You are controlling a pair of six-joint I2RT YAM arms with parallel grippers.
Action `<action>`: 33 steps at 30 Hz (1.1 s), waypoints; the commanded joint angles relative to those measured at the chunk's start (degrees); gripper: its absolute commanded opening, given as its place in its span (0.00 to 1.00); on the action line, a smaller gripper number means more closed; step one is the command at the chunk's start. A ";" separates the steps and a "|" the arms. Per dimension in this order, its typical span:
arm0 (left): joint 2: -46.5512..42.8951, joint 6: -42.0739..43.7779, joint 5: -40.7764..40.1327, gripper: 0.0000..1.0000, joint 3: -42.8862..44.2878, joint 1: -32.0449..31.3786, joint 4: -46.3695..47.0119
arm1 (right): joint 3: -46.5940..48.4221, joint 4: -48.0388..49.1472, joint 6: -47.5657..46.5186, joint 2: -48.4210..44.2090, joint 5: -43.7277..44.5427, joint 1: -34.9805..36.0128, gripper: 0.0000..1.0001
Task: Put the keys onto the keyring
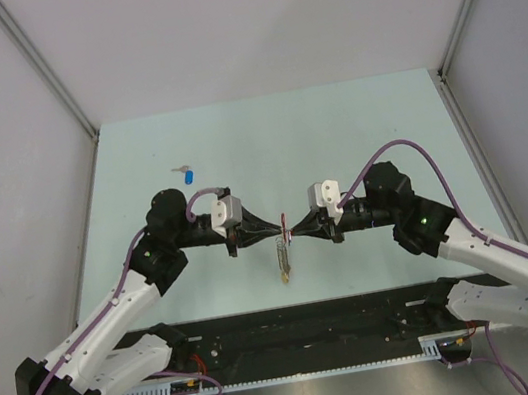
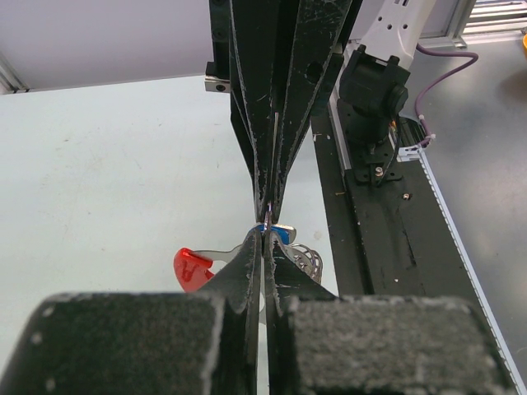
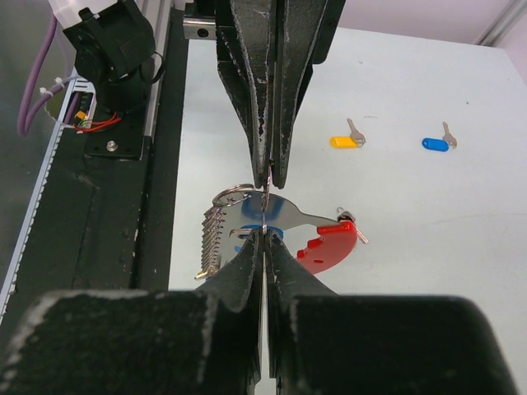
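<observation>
The two arms meet tip to tip over the middle of the counter (image 1: 354, 132), toward its near side. The keyring (image 3: 284, 210) hangs between them, lifted off the surface. The left gripper (image 2: 265, 243) comes in from the left with its fingers pressed together, pinching thin silver metal of the keyring right at its tips. The right gripper (image 3: 263, 234) comes in from the right. It is likewise squeezed closed on the same thin metal, its tips almost touching those of the left one. The keyring's red arc (image 3: 329, 245) sticks out on the far side of the pinch point. A toothed silver piece (image 3: 216, 239) with a small ring at its top sits on the near side. In the top view the lower part of the bundle dangles straight down below the meeting tips, toward the near edge. A small patch of blue shows just at the pinch, though whether it belongs to a key cannot be told. Two keys lie flat on the counter, well apart from both grippers, out to the far left. The blue-tagged key (image 1: 186, 176) is the farther one. The yellow-tagged key (image 3: 344, 141) lies beside it on its near side and shows only in the right wrist view.
</observation>
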 commanded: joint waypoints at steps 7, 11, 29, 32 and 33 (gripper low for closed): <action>0.67 -0.83 0.35 0.01 1.86 0.37 0.89 | 0.54 1.69 -0.59 -1.46 1.47 1.28 0.00; 0.85 -1.27 -0.35 0.01 2.13 0.29 0.63 | 0.54 1.86 -0.50 -1.72 2.97 1.81 0.00; 1.11 -1.27 -4.83 0.00 3.44 -1.82 -2.27 | 0.45 2.13 -0.85 -1.46 10.27 4.71 0.00; 1.11 -1.19 -5.45 0.01 3.62 -1.91 -2.53 | 0.45 2.21 -1.02 -1.46 10.53 5.06 0.00; 1.02 -1.19 -5.80 0.01 3.62 -1.91 -2.71 | 0.45 2.13 -1.03 -1.46 10.70 5.15 0.00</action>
